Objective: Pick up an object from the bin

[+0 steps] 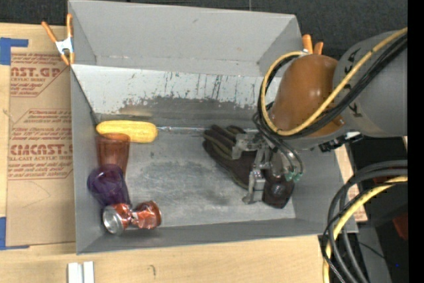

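1. Gripper (266,182) is low in the right near part of the bin (179,43), right on top of a long dark brown object (224,144). I cannot tell whether the jaws are open or closed, and nothing can be confirmed as held.
2. The dark object lies slantwise, from near the bin's middle down to the right near corner. The left far end is ridged and lumpy. The near end, under the wrist, looks rounder and slightly reddish.
3. Handling, as a judgement: it reads as soft or rubbery, not rigid, light to moderate in weight and not fragile. A matt, ridged surface should grip well. The best hold is probably across the narrow width near mid-length, because a hold at one end may let it droop or twist.
4. Bare floor lies to the left of it.
5. Well apart, along the left wall – a yellow oblong thing (127,131), an amber tumbler (114,152), a purple cup (108,185) and a crushed red can (132,217) at the near corner. None crowd the target.
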Robot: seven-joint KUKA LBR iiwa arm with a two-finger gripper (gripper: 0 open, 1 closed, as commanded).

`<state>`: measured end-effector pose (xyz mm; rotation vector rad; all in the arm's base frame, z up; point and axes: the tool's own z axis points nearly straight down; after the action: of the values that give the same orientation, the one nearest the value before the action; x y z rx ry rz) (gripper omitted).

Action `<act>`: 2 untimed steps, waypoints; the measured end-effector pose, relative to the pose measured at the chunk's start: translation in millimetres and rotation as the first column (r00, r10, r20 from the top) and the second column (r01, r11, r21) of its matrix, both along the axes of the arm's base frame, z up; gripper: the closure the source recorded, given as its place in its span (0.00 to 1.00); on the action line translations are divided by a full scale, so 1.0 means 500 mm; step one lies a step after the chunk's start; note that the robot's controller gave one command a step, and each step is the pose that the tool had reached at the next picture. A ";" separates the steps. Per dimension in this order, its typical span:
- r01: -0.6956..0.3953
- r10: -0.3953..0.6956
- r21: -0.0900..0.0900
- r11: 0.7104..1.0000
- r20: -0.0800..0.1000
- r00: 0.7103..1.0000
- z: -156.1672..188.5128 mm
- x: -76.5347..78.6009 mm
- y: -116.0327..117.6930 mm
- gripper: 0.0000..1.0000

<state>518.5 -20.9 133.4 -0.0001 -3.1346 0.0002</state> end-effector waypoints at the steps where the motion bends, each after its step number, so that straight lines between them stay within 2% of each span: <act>1: -0.001 0.001 0.000 1.000 0.008 1.000 0.009 0.004 0.000 0.00; 2: -0.010 0.010 0.000 1.000 0.014 1.000 -0.085 0.017 -0.070 0.00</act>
<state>526.9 -56.0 91.1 0.0162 -3.1488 0.0006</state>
